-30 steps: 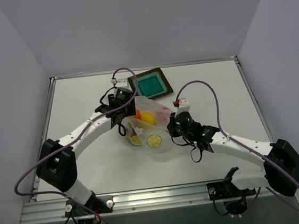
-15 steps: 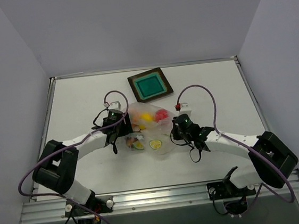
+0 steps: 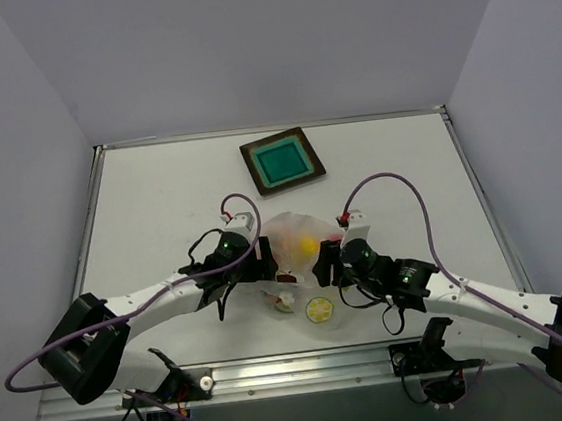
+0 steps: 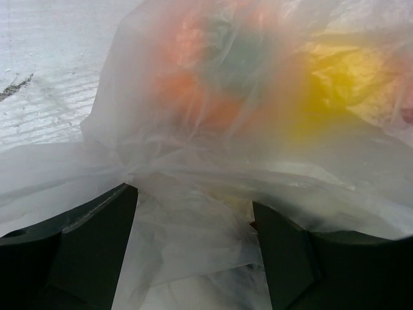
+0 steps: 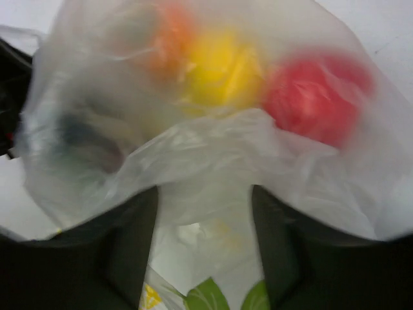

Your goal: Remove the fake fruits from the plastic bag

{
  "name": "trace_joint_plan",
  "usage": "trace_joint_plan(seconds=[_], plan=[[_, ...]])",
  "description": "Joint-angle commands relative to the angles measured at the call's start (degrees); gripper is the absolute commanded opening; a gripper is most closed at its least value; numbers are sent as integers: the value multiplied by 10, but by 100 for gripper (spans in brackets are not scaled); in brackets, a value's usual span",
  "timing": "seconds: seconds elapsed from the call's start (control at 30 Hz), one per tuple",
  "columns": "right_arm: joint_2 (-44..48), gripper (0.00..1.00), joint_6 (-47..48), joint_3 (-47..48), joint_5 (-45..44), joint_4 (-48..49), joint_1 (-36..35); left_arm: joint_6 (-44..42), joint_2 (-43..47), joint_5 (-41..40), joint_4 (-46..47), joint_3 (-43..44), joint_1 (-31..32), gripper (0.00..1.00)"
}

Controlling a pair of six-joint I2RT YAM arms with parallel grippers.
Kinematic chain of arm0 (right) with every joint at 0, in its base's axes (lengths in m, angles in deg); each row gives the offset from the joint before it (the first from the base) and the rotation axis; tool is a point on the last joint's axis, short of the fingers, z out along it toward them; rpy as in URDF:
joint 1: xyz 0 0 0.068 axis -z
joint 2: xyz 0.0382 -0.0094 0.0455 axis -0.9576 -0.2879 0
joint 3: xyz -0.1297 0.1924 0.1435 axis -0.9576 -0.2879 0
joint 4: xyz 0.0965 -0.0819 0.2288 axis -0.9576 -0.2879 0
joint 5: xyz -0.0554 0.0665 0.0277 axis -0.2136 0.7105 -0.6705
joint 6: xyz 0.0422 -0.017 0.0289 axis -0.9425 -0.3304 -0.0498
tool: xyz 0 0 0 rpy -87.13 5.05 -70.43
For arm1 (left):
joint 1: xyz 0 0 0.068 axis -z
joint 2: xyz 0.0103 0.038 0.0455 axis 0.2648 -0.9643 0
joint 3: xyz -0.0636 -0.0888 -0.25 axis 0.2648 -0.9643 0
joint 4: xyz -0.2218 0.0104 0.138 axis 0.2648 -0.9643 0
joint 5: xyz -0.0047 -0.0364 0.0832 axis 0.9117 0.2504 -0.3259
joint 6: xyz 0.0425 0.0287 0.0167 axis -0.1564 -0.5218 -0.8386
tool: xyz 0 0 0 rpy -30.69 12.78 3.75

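- While its film is near the left gripper and the right gripper, the plastic bag is found shifted toward 6 o'clock.
- The fake fruits are still enclosed inside.

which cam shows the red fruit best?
Right wrist: the red fruit is a large, blurry patch through the bag. Left wrist catches only a pinkish sliver at its right edge. Top external: I cannot make it out.

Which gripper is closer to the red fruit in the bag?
Right. The right gripper is open at the plastic bag with the red fruit just beyond its fingers. For the left gripper, it sits across the bag, past the yellow fruit.
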Motion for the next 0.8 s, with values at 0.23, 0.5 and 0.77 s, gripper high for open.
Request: trace_joint_plan(seconds=[0.23, 0.5, 0.77], plan=[[10, 65, 40, 187, -54, -134, -107, 8, 84, -47, -32, 29, 49, 69], [-68, 17, 34, 208, -68, -97, -140, 5, 104, -53, -48, 21, 58, 60], [-120, 0, 76, 158, -65, -4, 11, 4, 123, -60, -59, 6, 74, 2]])
